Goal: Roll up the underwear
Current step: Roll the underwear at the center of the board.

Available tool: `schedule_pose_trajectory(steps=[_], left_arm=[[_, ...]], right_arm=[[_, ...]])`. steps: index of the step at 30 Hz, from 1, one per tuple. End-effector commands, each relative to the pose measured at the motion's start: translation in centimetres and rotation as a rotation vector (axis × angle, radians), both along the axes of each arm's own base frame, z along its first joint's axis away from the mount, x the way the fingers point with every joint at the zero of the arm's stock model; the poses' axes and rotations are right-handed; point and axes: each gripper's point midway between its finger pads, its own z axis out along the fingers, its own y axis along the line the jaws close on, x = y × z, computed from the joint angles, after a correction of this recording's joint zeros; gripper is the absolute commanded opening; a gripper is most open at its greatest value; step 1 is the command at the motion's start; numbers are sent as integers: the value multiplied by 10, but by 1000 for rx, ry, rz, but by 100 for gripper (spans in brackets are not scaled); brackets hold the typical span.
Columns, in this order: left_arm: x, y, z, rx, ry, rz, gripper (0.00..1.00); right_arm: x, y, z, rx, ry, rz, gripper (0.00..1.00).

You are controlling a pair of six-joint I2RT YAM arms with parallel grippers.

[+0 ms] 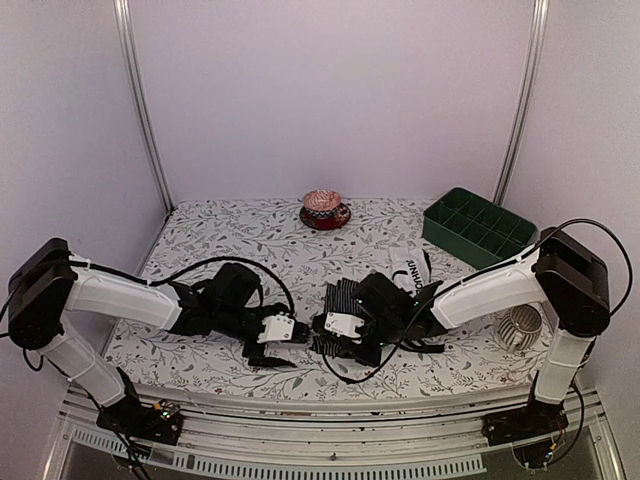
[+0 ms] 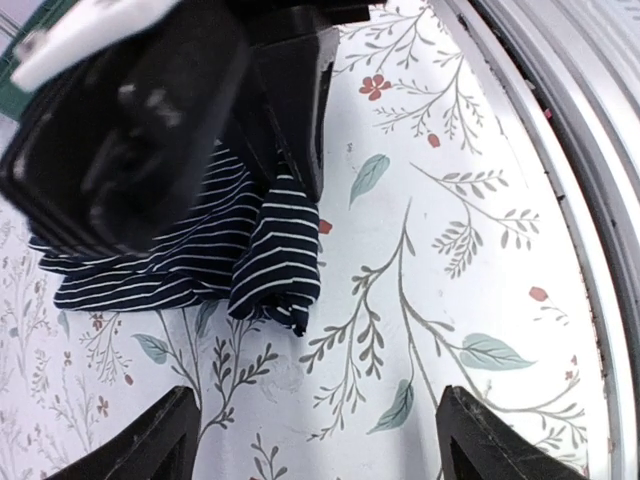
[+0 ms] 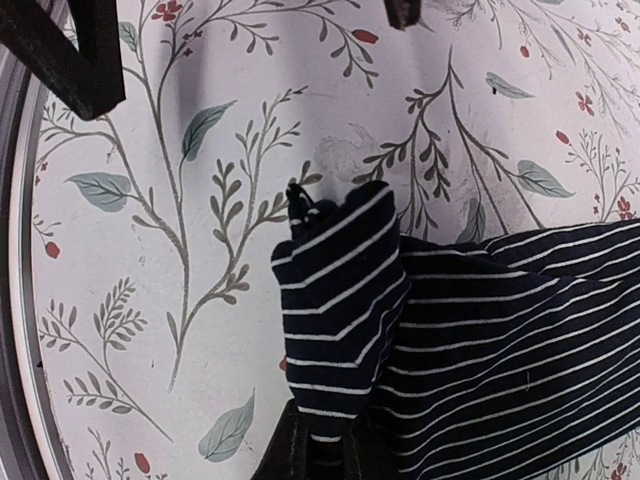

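At the near edge of the table (image 2: 470,260), the black striped briefs (image 3: 500,330) lie bunched, while the white briefs (image 1: 412,268) sit farther back, to the right. My right gripper (image 3: 322,450) is pinched tight on one folded corner of the striped cloth, and my left gripper (image 2: 320,445) stands wide apart over bare table just beside the fabric, holding nothing. Risk noted: with only a small fold pinched and nothing pinning the other side, a pull could drag the whole garment, undo the fold or slip the corner free, and the close edge leaves little margin.
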Motion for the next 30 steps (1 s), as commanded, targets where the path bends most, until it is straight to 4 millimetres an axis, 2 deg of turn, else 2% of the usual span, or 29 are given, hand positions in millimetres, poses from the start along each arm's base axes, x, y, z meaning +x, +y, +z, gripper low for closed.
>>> schedule_pose_trajectory(steps=[1,7,13,24,30], left_arm=[[12,-17,25,-108,-210,16,85],[-1,-27,14,-99,-298,2,85],[-5,-37,-4,-47,-352,11,78],[-9,-43,-26,20,-478,7,67],[-13,-43,-33,43,-523,-11,56]], right_arm=[[-19,-16,-21,-35,245,-8,6],[-28,-12,-17,29,428,14,8],[-35,-5,-23,37,546,23,8],[-32,-5,-29,27,571,9,8],[-31,-7,-31,27,577,4,8]])
